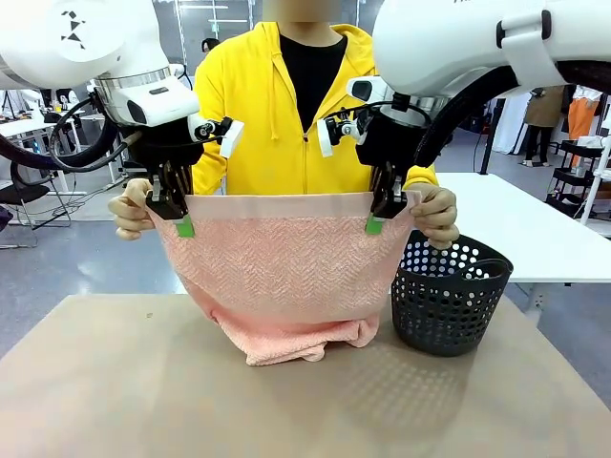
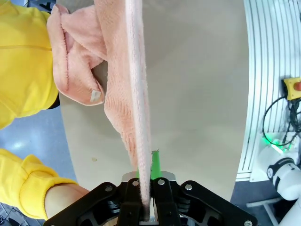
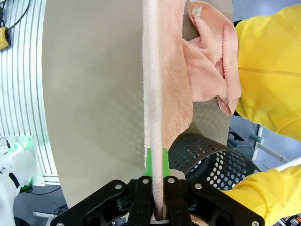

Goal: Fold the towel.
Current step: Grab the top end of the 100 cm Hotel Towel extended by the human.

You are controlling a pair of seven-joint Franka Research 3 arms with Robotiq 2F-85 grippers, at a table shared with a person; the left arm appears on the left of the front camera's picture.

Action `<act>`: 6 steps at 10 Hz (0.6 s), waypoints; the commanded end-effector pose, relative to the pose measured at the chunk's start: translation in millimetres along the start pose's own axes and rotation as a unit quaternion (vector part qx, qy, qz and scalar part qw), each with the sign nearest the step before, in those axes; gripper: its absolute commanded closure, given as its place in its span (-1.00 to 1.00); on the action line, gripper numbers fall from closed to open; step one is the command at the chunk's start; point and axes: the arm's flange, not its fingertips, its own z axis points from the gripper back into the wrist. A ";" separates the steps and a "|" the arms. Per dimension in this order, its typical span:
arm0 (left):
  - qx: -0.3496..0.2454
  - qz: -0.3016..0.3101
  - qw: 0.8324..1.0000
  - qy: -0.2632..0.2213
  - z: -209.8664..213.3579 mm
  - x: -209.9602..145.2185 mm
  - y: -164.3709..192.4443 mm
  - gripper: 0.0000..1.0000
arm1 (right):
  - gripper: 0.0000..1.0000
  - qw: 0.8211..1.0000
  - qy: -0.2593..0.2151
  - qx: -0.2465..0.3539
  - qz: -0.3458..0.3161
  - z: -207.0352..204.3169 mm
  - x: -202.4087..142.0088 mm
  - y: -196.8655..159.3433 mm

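Nearest, the bench [image 1: 95,382] carried the bunched lower end of the towel [image 1: 282,267], which hung above it as a sheet, just beside a black basket [image 1: 449,296]. The left gripper [image 1: 177,221] and right gripper [image 1: 380,219] were each pinching a top corner, with the smooth band stretched level between them. Just behind, the person's hands [image 1: 129,215] held the same corners. For a clean fold, both grippers would best travel together, level and with the band taut, so the heap could spread flat. A small sewn tag [image 2: 95,96] showed no readable writing.
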 end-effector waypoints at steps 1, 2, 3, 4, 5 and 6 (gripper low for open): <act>-0.006 0.003 1.000 -0.007 -3.0 -3.1 -2.0 1.00 | 1.00 1.000 -0.008 -0.003 0.012 -0.1 -0.8 -1.6; 0.003 0.018 1.000 0.000 -4.4 -6.4 -3.9 1.00 | 1.00 1.000 -0.021 0.011 0.006 -4.1 -4.7 -1.6; -0.001 0.000 1.000 0.000 -0.5 -0.1 -0.1 1.00 | 1.00 1.000 0.000 0.000 0.001 0.1 0.6 0.3; -0.001 0.000 1.000 0.000 -0.5 -0.1 -0.1 1.00 | 1.00 1.000 0.000 0.000 0.001 0.1 0.6 0.3; -0.001 0.000 1.000 0.000 -0.5 -0.1 -0.1 1.00 | 1.00 1.000 0.000 0.000 0.001 0.1 0.6 0.3; -0.001 0.000 1.000 0.000 -0.5 -0.1 -0.1 1.00 | 1.00 1.000 0.000 0.000 0.001 0.1 0.6 0.3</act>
